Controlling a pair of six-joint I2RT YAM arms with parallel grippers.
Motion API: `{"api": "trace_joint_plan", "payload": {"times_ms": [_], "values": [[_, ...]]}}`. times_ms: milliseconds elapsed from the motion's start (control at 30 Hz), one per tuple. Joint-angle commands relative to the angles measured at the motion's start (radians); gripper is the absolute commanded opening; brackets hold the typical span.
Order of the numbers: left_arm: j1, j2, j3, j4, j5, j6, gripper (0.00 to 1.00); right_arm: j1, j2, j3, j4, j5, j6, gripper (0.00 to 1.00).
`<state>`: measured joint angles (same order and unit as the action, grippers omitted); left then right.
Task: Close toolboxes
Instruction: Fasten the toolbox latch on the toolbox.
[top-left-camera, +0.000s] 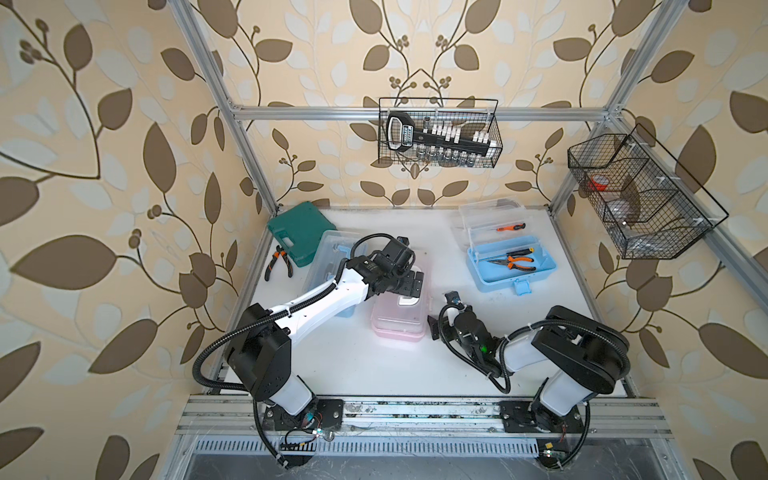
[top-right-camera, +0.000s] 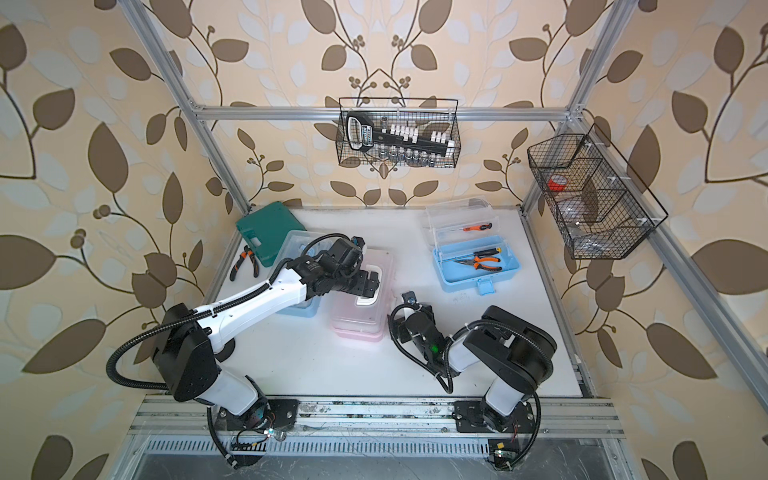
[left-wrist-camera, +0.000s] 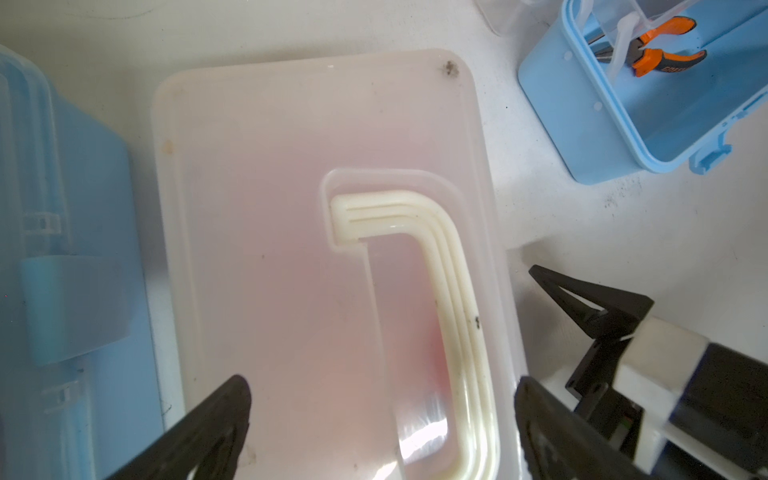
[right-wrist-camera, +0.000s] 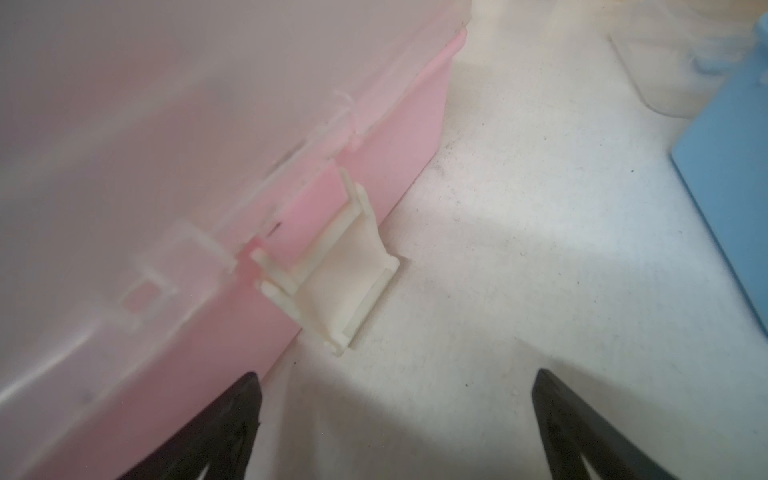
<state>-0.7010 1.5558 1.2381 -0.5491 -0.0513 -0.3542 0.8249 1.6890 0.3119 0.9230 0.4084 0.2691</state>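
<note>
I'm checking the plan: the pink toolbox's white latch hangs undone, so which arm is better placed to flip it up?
Probably the right. The right gripper is open, low beside the pink toolbox, facing the white latch. The left gripper hangs open above the lid.

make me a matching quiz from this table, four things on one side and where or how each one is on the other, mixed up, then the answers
Things:
1. pink toolbox
2. blue toolbox holding orange pliers
3. green case
4. loose pliers

States:
A. standing open
B. shut, at the far left corner of the table
C. lying on the table surface, outside any box
D. closed over, white latch hanging unfastened

Pairs: 1-D, 2-A, 3-B, 4-C
</note>
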Motion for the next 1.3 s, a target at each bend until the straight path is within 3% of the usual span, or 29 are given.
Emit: {"api": "trace_joint_plan", "payload": {"times_ms": [0, 233, 767, 1100, 1267], "values": [[0.0, 0.062, -0.044, -0.133, 0.072, -0.024, 0.99, 0.007, 0.054, 0.022, 0.131, 0.062, -0.018, 0.99], [-0.001, 0.067, -0.045, -0.147, 0.061, -0.025, 0.99, -0.002, 0.112, 0.031, 0.194, 0.152, 0.004, 0.99], [0.001, 0.07, -0.054, -0.138, 0.055, -0.025, 0.99, -0.062, -0.031, -0.016, 0.152, 0.181, -0.032, 0.99], [0.002, 0.063, -0.062, -0.134, 0.053, -0.023, 0.99, 0.027, 0.075, -0.031, 0.246, 0.047, -0.11, 0.99], [0.003, 0.063, -0.06, -0.135, 0.055, -0.019, 0.99, 0.039, 0.135, 0.001, 0.281, 0.092, -0.108, 0.99]]}}
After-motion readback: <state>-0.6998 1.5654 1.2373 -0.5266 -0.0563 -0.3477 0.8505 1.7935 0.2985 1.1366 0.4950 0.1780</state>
